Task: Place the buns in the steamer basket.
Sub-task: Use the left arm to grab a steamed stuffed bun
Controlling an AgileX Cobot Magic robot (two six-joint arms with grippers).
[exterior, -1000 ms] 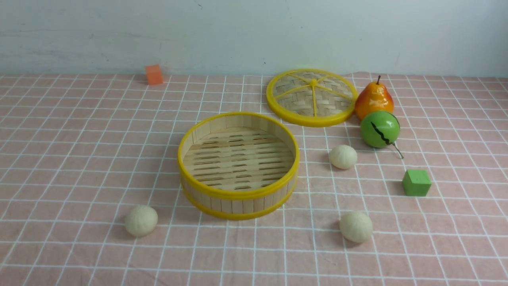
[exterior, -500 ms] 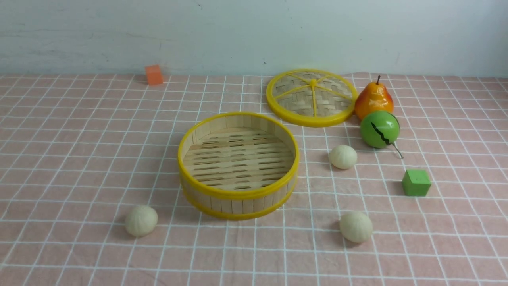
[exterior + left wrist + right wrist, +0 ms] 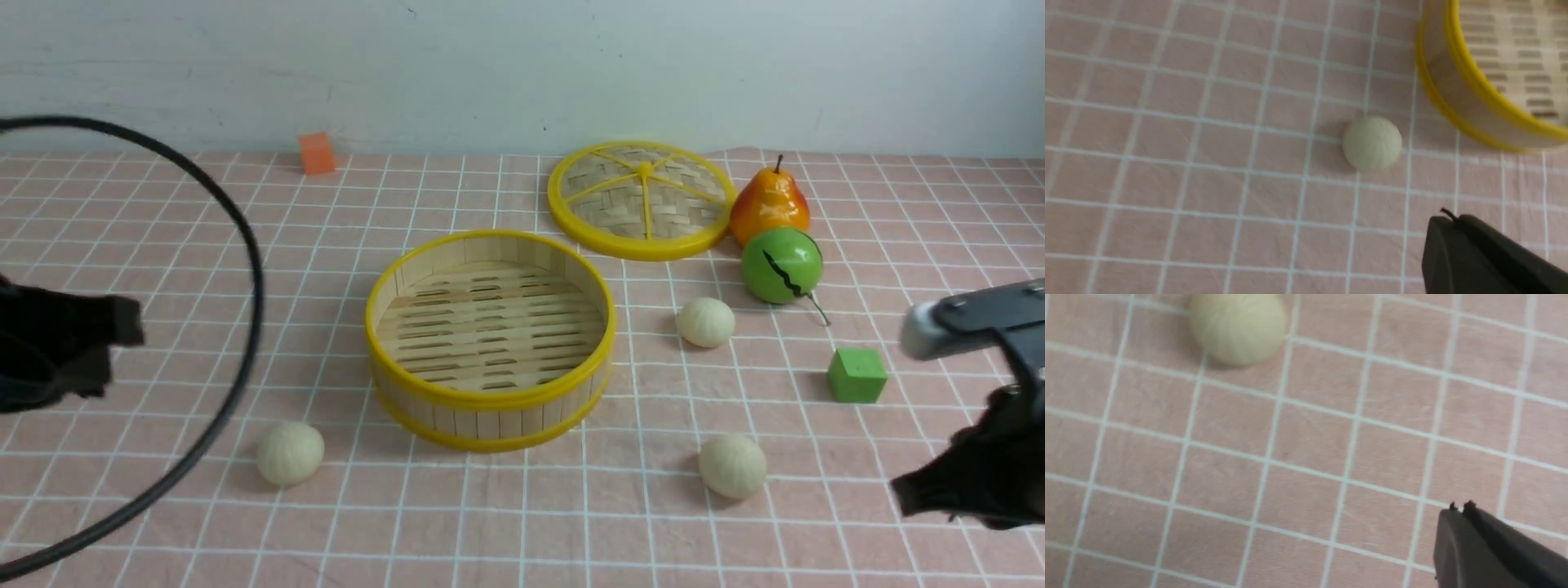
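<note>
The steamer basket [image 3: 490, 400] stands empty mid-table. Three cream buns lie on the cloth: one near left [image 3: 291, 453], one near right [image 3: 732, 466], one further right of the basket [image 3: 705, 322]. My left gripper [image 3: 118, 335] is at the left edge, above and left of the near left bun. In the left wrist view it [image 3: 1447, 216] is shut and empty, short of that bun [image 3: 1372, 143] and the basket [image 3: 1453, 94]. My right gripper [image 3: 902, 490] is at the right edge, right of the near right bun. It [image 3: 1459, 508] is shut and empty, with a bun [image 3: 1238, 326] ahead.
The woven lid [image 3: 642, 200] lies at the back, with a pear [image 3: 768, 206] and a green ball [image 3: 781, 265] beside it. A green cube [image 3: 856, 375] sits just ahead of my right arm. An orange cube [image 3: 317, 153] is far back left. A black cable [image 3: 245, 269] loops over the left.
Both arms have come into the front view, the left from the left edge with its cable, the right from the right edge. The buns and basket have not moved.
</note>
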